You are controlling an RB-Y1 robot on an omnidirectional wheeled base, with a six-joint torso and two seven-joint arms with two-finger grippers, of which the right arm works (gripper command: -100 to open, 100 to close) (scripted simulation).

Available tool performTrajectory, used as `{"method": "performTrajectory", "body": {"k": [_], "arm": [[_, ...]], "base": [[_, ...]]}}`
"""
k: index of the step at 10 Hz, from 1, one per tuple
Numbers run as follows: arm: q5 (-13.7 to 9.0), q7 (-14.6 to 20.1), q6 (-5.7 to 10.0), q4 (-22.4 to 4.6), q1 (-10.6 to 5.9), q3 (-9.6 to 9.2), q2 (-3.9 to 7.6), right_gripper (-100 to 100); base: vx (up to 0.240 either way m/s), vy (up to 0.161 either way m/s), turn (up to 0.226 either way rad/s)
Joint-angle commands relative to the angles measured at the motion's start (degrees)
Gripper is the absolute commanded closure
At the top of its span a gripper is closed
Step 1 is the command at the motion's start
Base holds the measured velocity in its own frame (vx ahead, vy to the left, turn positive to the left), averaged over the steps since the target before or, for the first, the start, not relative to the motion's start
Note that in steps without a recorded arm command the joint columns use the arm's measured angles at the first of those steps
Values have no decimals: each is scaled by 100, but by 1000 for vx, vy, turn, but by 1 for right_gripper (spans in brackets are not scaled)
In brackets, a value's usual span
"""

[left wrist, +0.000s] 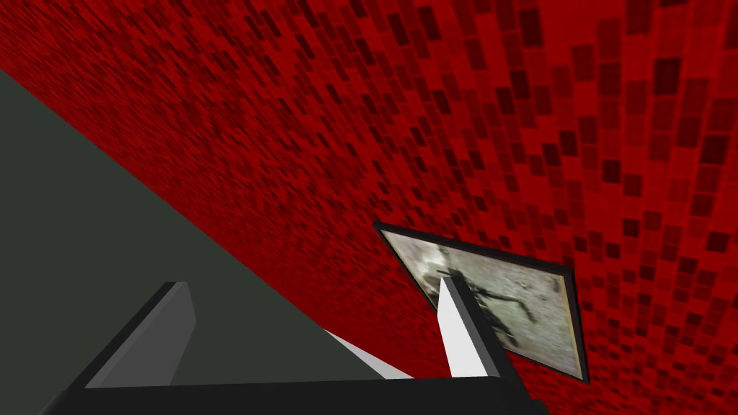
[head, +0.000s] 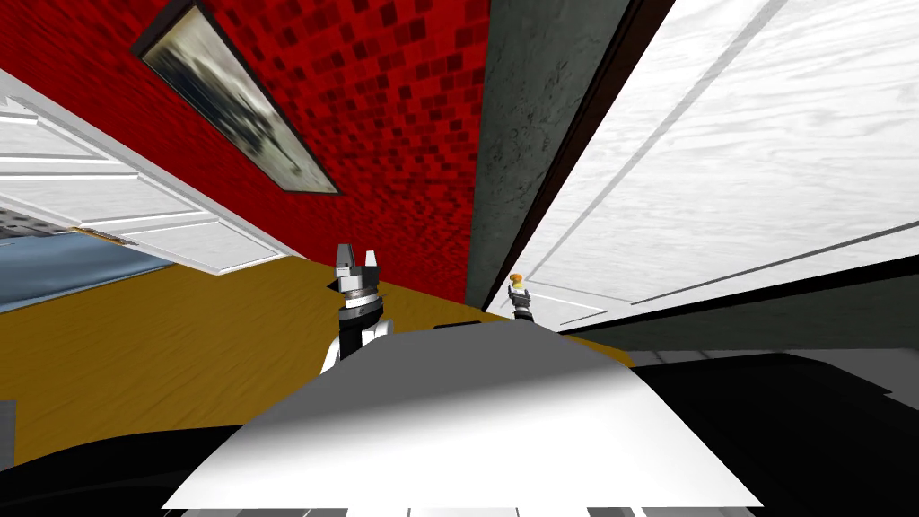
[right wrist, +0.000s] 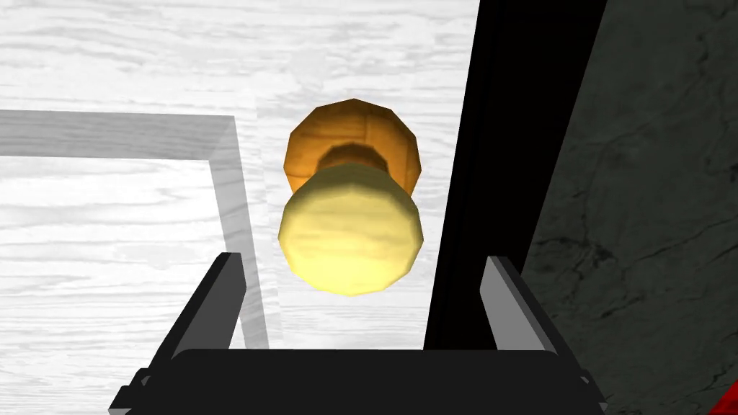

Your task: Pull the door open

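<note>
A white panelled door [head: 736, 162] with a wood-grain look stands to my right, its edge beside a dark grey wall strip [head: 529, 117]. Its round yellow knob [right wrist: 350, 230] on an orange base plate [right wrist: 353, 148] sits on the door [right wrist: 108, 238] close to a black gap along the door's edge. My right gripper [right wrist: 360, 288] is open, its two fingers standing either side of the knob and just short of it, not touching. In the head view this gripper [head: 520, 303] is small, right at the knob [head: 516, 280]. My left gripper [head: 356, 260] is open and raised in front of the red wall.
A red tiled wall [head: 395, 117] with a framed picture [head: 238, 108] runs ahead. Another white door [head: 108, 197] stands open at the far left over a blue floor. The floor under me is ochre [head: 135, 359]. A black area lies at the lower right.
</note>
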State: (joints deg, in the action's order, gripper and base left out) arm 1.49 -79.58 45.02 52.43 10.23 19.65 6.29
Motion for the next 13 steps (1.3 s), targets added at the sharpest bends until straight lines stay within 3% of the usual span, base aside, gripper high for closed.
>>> {"method": "performTrajectory", "body": {"k": [1,3,4,9,13], "arm": [[-47,43,95,-141,-24,60,75,-100],[-56,54,93,-150,-25,70,90,-100],[-56,54,93,-150,-25,70,90,100],[-56,54,93,-150,-25,70,90,100],[-182,582,88,-177,-31,-34,147,100]], "base": [[210,-47,82],[133,-50,50],[-9,-1,-32],[-16,3,1],[-20,-6,11]]}}
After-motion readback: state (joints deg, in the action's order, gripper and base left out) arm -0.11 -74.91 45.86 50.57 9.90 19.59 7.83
